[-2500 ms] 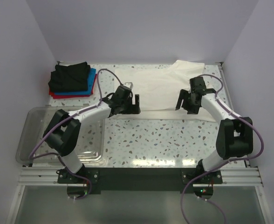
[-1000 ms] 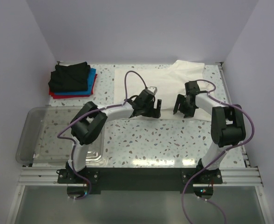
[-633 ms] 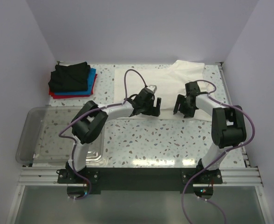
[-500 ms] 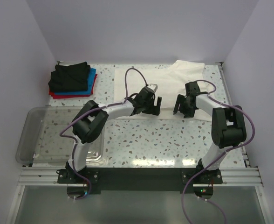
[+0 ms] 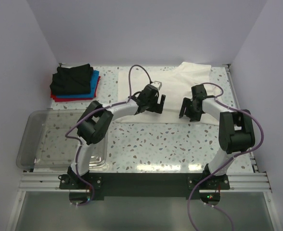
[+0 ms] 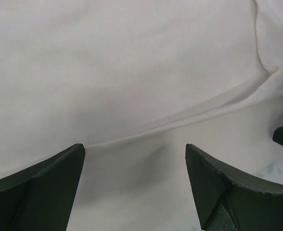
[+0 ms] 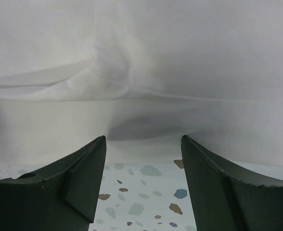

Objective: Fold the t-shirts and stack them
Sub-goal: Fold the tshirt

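Two arms: both reach from the near edge of the table (image 5: 156, 144) and meet over the near hem of the white t-shirt (image 5: 177, 86).
White t-shirt: spread flat along the far edge of the table, from the middle toward the far right corner, with one sleeve sticking out at the far side.
Left gripper (image 5: 153, 109): jaws stand wide apart with nothing held. In the left wrist view, plain white cloth with one long soft crease fills the space between its fingers (image 6: 40, 187).
Right gripper (image 5: 188, 114): jaws parted and holding nothing. In the right wrist view, the shirt's near hem runs across between its fingers (image 7: 79, 178), with speckled table top showing just below the hem.
Contact: I cannot tell whether either gripper's fingertips touch the cloth.
Folded stack: sits in the far left corner, with the black t-shirt (image 5: 73, 78) on top, the blue t-shirt (image 5: 94, 80) under it and the red t-shirt (image 5: 76, 98) at the bottom, its edge peeking out.
Plastic tub (image 5: 38, 139): clear, at the left near edge, just beside the left arm's base.
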`<state>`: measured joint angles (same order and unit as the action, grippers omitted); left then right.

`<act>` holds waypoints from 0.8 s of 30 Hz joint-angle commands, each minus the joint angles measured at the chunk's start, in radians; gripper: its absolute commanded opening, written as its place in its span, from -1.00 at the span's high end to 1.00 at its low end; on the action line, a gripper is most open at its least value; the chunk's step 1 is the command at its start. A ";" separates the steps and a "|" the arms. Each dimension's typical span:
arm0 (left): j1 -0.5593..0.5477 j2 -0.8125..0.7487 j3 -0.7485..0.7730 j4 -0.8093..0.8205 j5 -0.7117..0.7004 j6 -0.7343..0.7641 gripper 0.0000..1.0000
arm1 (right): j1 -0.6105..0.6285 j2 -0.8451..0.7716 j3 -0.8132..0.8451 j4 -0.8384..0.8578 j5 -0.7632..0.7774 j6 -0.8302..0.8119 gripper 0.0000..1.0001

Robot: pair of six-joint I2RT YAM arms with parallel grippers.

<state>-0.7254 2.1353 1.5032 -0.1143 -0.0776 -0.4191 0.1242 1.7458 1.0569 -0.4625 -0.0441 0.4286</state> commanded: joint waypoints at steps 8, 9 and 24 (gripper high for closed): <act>0.057 -0.034 0.068 -0.019 -0.073 0.075 -0.81 | 0.003 0.011 0.003 -0.091 -0.017 -0.024 -0.37; 0.057 -0.044 0.062 -0.019 -0.076 0.074 -0.81 | 0.002 0.008 0.027 -0.102 -0.040 -0.033 -0.38; 0.070 -0.189 -0.202 0.045 -0.105 -0.038 -0.82 | -0.107 0.073 0.311 -0.188 -0.054 -0.103 -0.59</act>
<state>-0.6674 1.9911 1.3388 -0.1169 -0.1581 -0.4271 0.0654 1.7744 1.3262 -0.6281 -0.0986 0.3534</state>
